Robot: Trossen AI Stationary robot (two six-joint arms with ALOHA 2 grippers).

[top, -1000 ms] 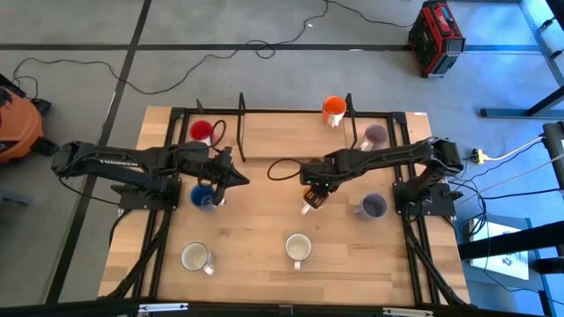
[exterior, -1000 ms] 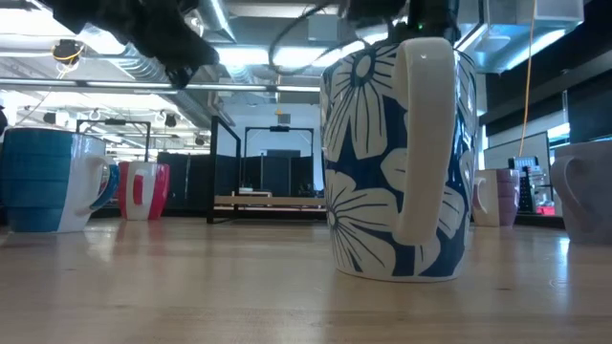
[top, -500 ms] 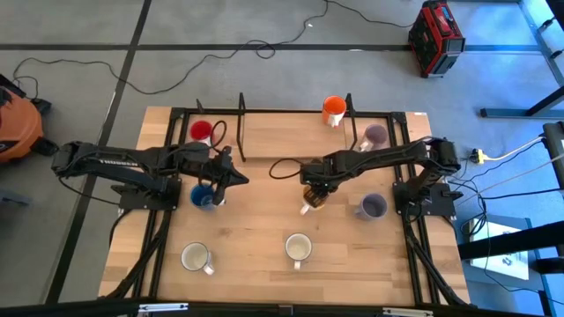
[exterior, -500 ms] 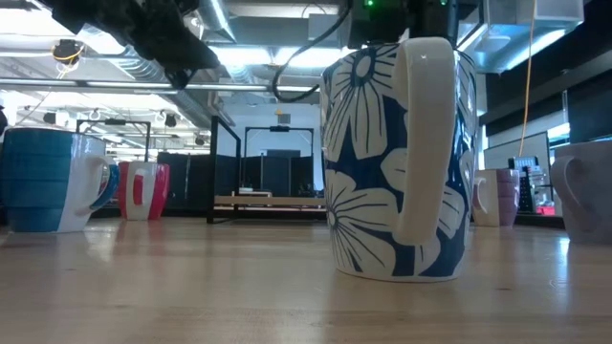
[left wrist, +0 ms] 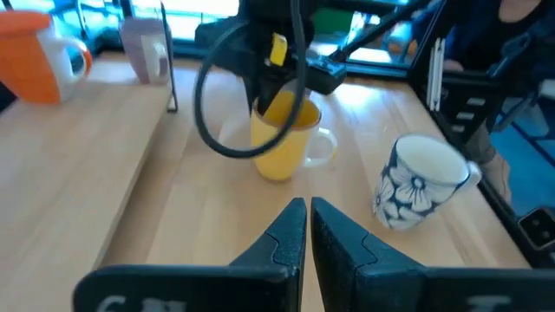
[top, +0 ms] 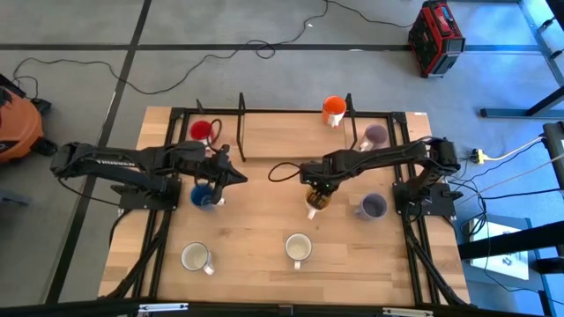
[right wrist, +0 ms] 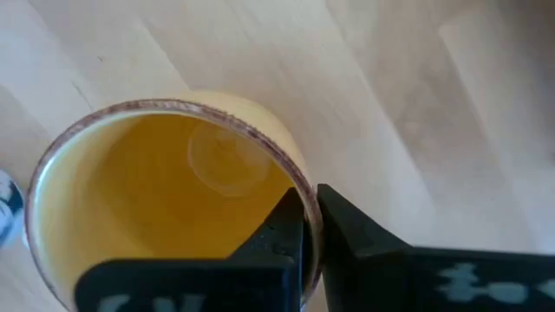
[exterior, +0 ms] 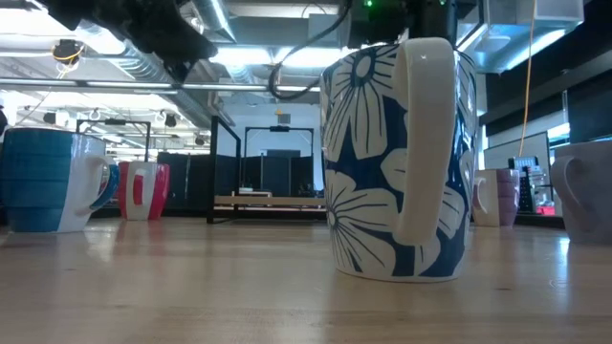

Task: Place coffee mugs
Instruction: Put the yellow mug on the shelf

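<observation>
A yellow-orange mug (top: 314, 202) stands upright on the wooden table's middle, with my right gripper (right wrist: 310, 217) shut on its rim from above. In the left wrist view the same mug (left wrist: 282, 143) sits under the right arm's dark hand. My left gripper (left wrist: 308, 217) hangs shut over the table's left half, above and beside a blue mug (top: 204, 197), touching nothing. A blue-and-white flowered mug (left wrist: 416, 182) stands nearer the front edge. My right gripper pinches the yellow-orange mug's rim (right wrist: 303, 192), one finger inside the cup and one outside against the wall. The fingers point down from above. The mug stands upright with its base on the table.
Red mug (top: 201, 131), orange mug (top: 333, 109) and a dull purple mug (top: 374, 135) stand along the far edge by a black frame. Another purple mug (top: 373, 206) sits at the right, a white mug (top: 196, 257) near the front left.
My right gripper has sunk a little over the yellow-orange mug, rolled at the wrist and shut on its rim. The mug stays standing on the table.
</observation>
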